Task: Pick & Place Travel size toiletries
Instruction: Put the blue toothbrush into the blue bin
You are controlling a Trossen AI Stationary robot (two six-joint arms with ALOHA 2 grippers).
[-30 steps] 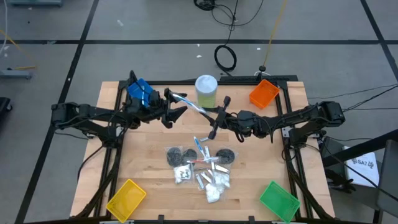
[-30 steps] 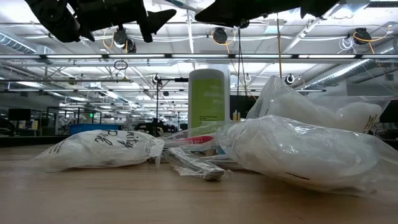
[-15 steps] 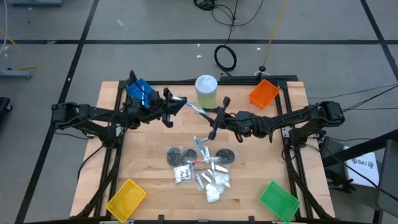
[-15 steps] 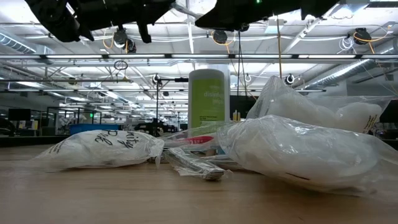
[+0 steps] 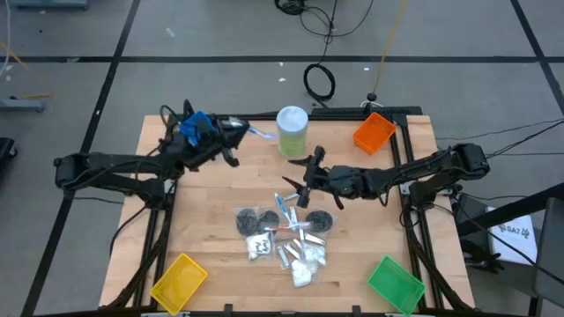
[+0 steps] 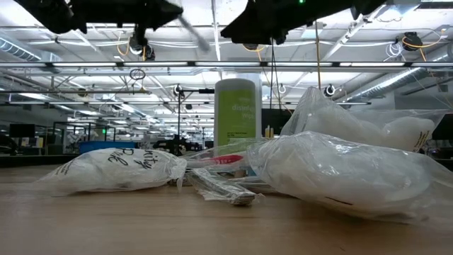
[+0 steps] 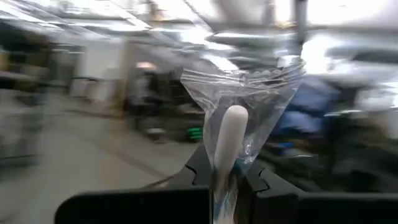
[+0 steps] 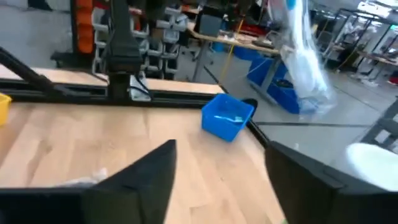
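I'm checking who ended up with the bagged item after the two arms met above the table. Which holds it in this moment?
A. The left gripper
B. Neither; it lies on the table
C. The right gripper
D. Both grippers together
A: the left gripper is shut on the clear bag with a white stick in its wrist view, while the right gripper stands open and empty, apart from it.

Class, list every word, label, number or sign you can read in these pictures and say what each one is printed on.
"SA7": white sign on the floor right of the table; its other characters are unreadable.
"disinfect...": pale print on the green canister; the lines under it are too faint to read.
"...ity" over "...ir": dark script on the white packet, seen tilted and only in part.
Nothing else is legible.
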